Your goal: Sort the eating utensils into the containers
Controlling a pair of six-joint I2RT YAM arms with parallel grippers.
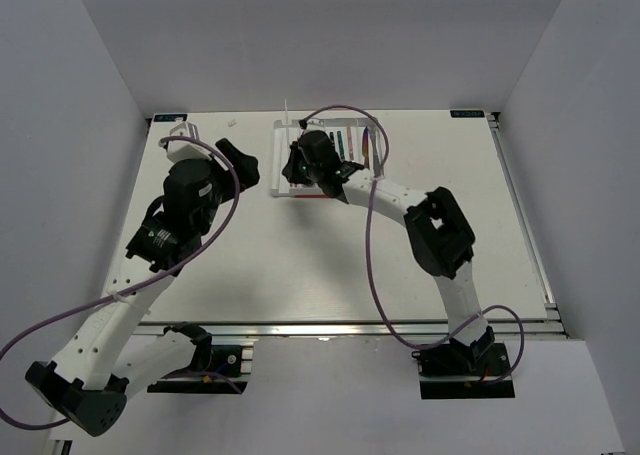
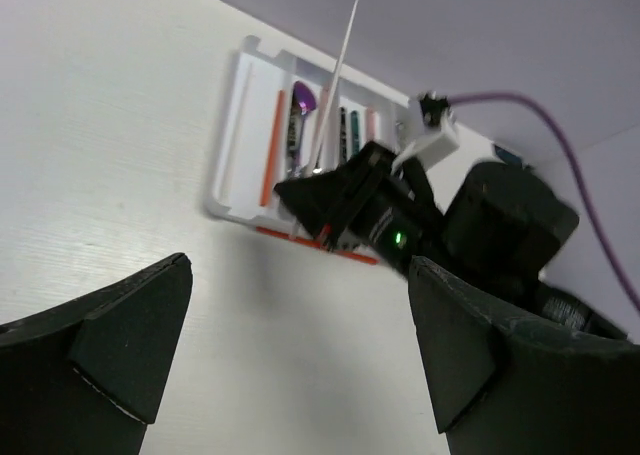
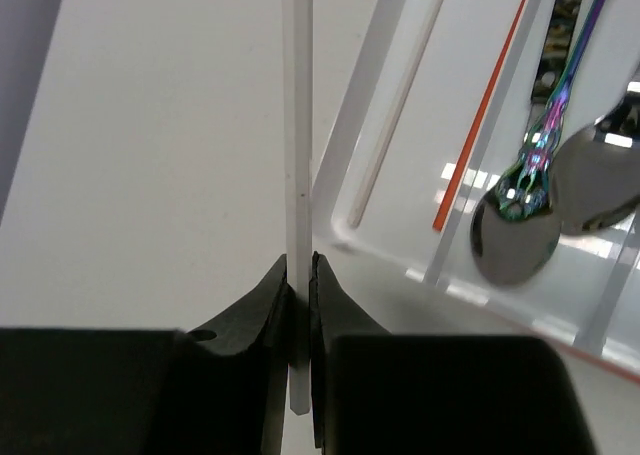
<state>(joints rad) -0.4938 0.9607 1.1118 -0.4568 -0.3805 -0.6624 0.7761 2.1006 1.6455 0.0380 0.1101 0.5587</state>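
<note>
Right jaws pinch white chopstick [image 3: 297, 125] beside white tray [image 3: 362, 95]; left jaws agape.

table [image 1: 300, 275]: centre of top view bare, room to pass.
left side: left arm [image 1: 185, 210] fills it.
tray [image 1: 283, 135]: right gripper [image 3: 300, 275] over its left end; white chopstick [image 2: 337, 80] sticks up there.

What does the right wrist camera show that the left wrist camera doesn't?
Only the right wrist: the pinch itself, with the right gripper shut on the white chopstick near its lower end. Only the left wrist: the open left gripper, the chopstick's free top end, most of the white tray and the right arm. Both: the held chopstick, the tray, an orange chopstick and the iridescent spoon in it.
</note>
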